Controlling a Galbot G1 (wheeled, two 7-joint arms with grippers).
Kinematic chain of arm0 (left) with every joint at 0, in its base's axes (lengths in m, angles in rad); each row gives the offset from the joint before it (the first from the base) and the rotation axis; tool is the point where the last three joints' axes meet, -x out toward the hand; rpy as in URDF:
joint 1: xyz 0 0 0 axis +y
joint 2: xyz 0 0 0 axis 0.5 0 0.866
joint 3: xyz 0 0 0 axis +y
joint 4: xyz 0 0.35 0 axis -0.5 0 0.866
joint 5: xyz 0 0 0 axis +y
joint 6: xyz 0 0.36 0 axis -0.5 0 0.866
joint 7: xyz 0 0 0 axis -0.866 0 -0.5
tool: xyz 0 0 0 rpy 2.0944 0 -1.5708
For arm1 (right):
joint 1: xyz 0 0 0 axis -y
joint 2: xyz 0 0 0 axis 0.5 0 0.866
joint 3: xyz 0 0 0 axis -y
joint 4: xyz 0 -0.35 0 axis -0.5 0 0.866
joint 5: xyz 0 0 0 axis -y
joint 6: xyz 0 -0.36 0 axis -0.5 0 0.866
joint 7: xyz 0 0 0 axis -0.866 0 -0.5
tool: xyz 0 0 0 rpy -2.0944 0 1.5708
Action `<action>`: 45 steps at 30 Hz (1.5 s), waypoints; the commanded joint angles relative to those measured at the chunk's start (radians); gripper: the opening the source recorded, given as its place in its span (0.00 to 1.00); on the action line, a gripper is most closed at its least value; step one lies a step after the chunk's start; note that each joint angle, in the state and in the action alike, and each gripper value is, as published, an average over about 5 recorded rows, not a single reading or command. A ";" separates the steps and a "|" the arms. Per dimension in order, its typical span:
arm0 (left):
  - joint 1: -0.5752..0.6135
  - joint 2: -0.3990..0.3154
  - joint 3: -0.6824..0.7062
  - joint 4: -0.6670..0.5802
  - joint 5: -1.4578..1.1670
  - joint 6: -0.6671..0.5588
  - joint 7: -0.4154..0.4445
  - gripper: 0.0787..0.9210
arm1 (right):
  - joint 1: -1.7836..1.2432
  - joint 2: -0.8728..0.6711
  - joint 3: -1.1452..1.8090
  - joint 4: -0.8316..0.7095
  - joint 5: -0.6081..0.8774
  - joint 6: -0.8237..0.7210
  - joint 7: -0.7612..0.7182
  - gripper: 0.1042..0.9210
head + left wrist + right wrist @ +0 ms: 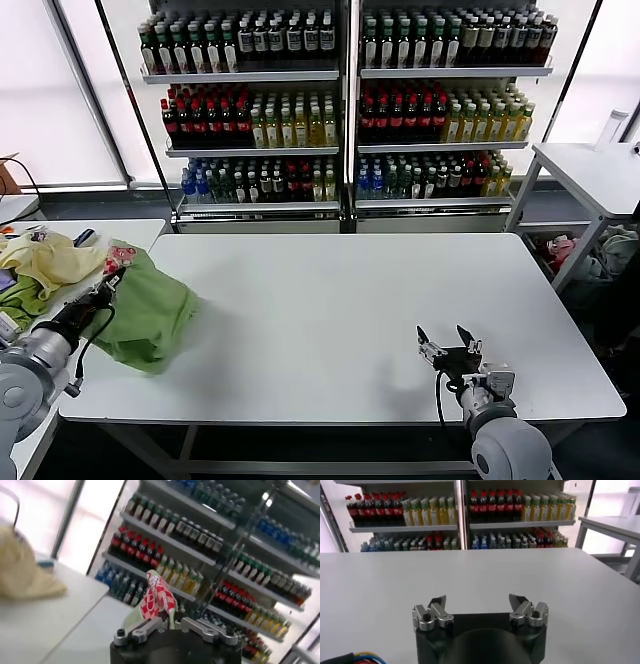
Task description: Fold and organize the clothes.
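Observation:
The light green polo shirt point(150, 310) hangs from my left gripper over the left end of the white table point(330, 320), with its red-and-white logo point(122, 255) at the top. My left gripper point(107, 285) is shut on a fold of the shirt by the logo. In the left wrist view the logo cloth point(157, 600) stands pinched between the jaws of the left gripper point(170, 625). My right gripper point(448, 340) hovers open and empty over the table near the front right; its own view shows the right gripper point(479, 602) over bare tabletop.
A pale yellow garment point(50, 262) and a darker green cloth point(25, 295) lie on the side table at far left. Shelves of bottles point(340, 100) stand behind the table. Another white table point(595, 175) stands at the right with a heap of clothes point(600, 255) under it.

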 commanded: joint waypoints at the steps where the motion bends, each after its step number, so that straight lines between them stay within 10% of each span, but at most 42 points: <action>1: -0.017 -0.026 0.354 -0.099 0.635 -0.056 -0.054 0.04 | -0.012 0.007 0.004 0.015 -0.004 0.007 -0.002 0.88; 14: -0.264 -0.362 0.771 0.074 0.742 -0.024 -0.181 0.04 | -0.035 0.017 0.009 0.031 -0.051 0.016 -0.005 0.88; 25: -0.390 -0.501 0.927 0.315 0.865 -0.011 -0.213 0.04 | -0.019 0.004 0.020 0.029 -0.052 0.016 -0.010 0.88; 37: -0.381 -0.452 1.010 0.175 0.927 -0.126 -0.213 0.36 | 0.062 -0.015 -0.017 -0.007 -0.023 0.020 -0.007 0.88; 45: -0.205 -0.304 0.746 -0.013 0.910 -0.156 -0.232 0.64 | 0.209 0.064 -0.226 -0.095 0.002 0.033 0.066 0.88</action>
